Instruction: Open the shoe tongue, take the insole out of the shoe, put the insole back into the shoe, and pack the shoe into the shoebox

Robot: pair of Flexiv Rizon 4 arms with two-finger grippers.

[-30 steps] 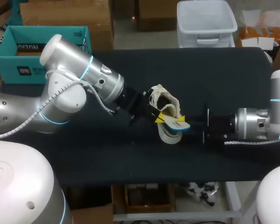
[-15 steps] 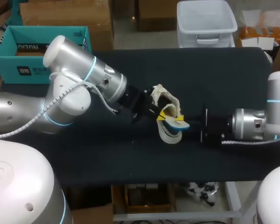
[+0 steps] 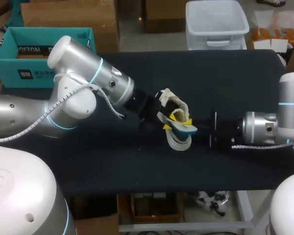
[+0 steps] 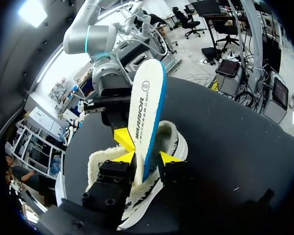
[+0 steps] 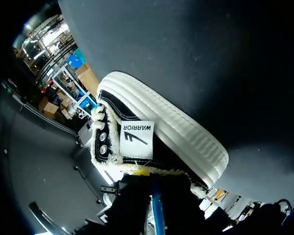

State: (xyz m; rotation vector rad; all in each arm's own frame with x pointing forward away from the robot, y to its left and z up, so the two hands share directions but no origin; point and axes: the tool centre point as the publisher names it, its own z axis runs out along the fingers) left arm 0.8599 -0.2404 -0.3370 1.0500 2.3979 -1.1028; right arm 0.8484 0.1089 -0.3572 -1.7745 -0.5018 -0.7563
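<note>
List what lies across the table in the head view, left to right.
Silver left arm → white fleece-lined shoe → silver right arm. The blue-edged insole overlaps the shoe, so it is left unplaced.

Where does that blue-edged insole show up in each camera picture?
Head view: insole mid-table, at the shoe.
Left wrist view: insole upright between the fingers of the left gripper.
Right wrist view: only its blue edge, in the right gripper.
Shared landmark: the shoe.
</note>
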